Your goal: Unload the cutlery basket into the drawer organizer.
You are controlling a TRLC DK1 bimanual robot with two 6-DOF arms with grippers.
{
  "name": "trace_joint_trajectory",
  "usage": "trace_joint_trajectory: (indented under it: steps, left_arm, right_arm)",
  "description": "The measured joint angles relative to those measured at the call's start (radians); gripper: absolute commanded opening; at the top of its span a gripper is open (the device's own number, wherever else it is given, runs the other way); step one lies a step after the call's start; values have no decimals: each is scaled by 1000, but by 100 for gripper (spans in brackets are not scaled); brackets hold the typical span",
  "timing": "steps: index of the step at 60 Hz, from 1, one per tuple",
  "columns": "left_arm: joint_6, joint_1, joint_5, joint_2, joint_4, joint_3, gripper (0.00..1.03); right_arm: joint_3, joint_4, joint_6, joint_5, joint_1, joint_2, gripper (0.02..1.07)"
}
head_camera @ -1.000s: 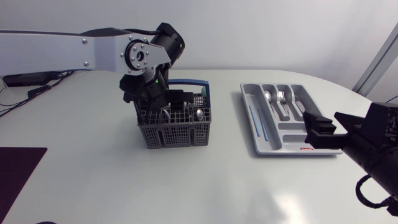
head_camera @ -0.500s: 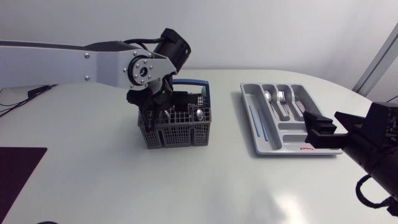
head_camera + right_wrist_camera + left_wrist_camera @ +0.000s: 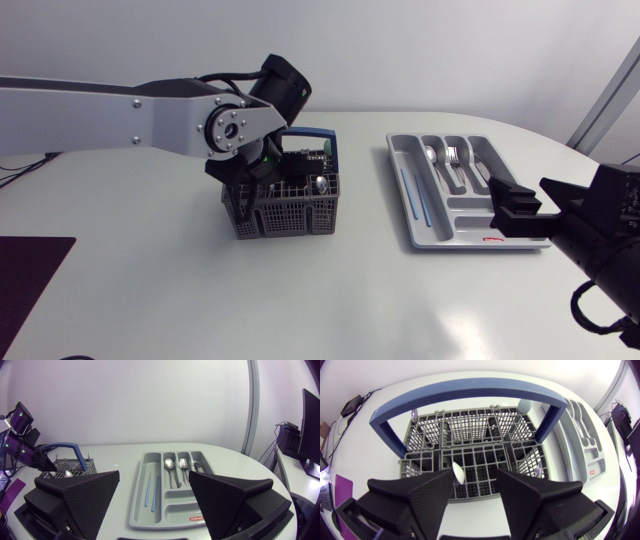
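Since a second ago, the left arm's silver-grey link is being seen stretched further across the white table [image 3: 150, 300], and its wrist is being kept at about the same height over the grey plastic lattice cutlery basket with the blue handle [image 3: 290, 215] [image 3: 470, 390] [image 3: 70, 464]. The right arm is being kept where it was.

The left gripper [image 3: 250, 182] [image 3: 475, 477] is being held just above the basket's near compartments, its fingers spread with a clear gap between them. A silver spoon bowl [image 3: 459, 474] is being shown standing in the basket close by one fingertip (contact cannot be made out, and the other finger is well clear of it). A second silver spoon [image 3: 320, 184] [image 3: 523, 406] is being seen upright in a far compartment.

The basket is being left standing near the table's middle, well apart from the light grey plastic drawer organizer [image 3: 420, 235] [image 3: 580, 435] [image 3: 137, 515]. In the organizer, a silver spoon [image 3: 430, 155] [image 3: 169, 464] and a silver fork [image 3: 452, 155] [image 3: 182, 463] are being held in neighbouring slots, and two thin blue sticks [image 3: 405, 185] [image 3: 147, 490] are lying in the long side slot.

The right gripper [image 3: 515, 210] [image 3: 154, 474] is being kept wide and empty, just beside the organizer.
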Motion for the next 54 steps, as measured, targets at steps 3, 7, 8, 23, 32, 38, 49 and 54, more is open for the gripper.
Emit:
trace_joint_trajectory:
  steps: [3, 7, 8, 23, 32, 38, 49, 54]
  left_arm:
    - [0, -1, 0, 0, 4, 0, 60]
    - [0, -3, 0, 0, 5, 0, 60]
    - [0, -4, 0, 0, 5, 0, 60]
    - [0, -4, 3, -11, 5, 0, 60]
    - [0, 3, 4, -13, 4, 0, 60]
    - [0, 17, 3, -13, 5, 0, 44]
    - [0, 34, 4, -13, 7, -22, 36]
    - [0, 39, 18, -13, 6, -35, 33]
  right_arm:
    - [0, 8, 0, 7, 6, 0, 102]
    - [-5, 20, 0, 15, 11, 0, 102]
    - [-8, 26, 0, 18, 13, 0, 102]
    - [-144, 147, -67, 127, 107, -15, 102]
    - [-183, 151, -84, 139, 127, -53, 102]
    - [-183, 157, -87, 141, 127, -68, 102]
    - [-184, 157, -91, 141, 127, -92, 102]
    - [-190, 157, -91, 141, 127, -104, 102]
